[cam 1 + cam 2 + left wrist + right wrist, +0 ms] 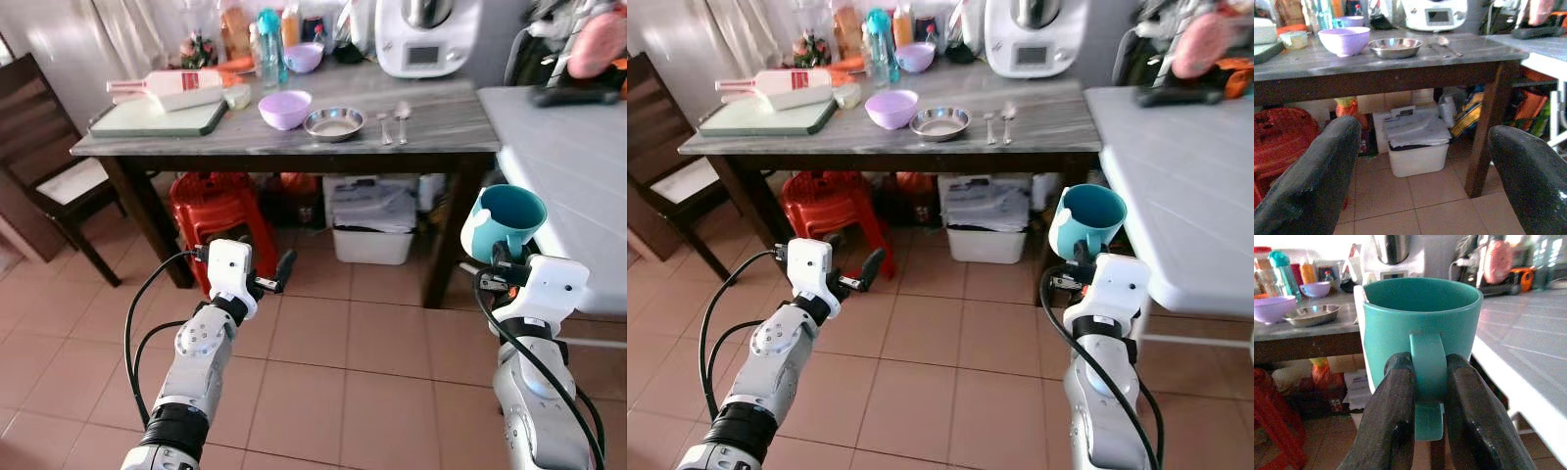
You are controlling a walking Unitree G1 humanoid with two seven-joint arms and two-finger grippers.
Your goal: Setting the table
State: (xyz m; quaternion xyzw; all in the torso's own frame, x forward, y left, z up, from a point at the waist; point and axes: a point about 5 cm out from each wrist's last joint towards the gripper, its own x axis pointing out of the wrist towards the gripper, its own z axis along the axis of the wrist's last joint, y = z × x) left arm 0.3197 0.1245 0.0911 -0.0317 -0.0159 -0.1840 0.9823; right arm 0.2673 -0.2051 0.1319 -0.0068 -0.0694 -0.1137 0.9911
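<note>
A teal mug (504,221) is held upright by its handle in my right gripper (1429,404), low at the right and in front of the white counter. My left gripper (279,271) hovers open and empty above the tiled floor, short of the dark wooden table (431,132). On that table lie a purple bowl (284,108), a steel dish (334,123) and two spoons (394,119). The wrist views show the same bowl (1344,40) and steel dish (1395,47) at table height.
A white counter (568,157) runs along the right. Under the table stand a red stool (217,220) and a white bin (372,223). A dark chair (49,166) is at the left. A cutting board (157,117), bottles and a white appliance (428,34) crowd the table's back.
</note>
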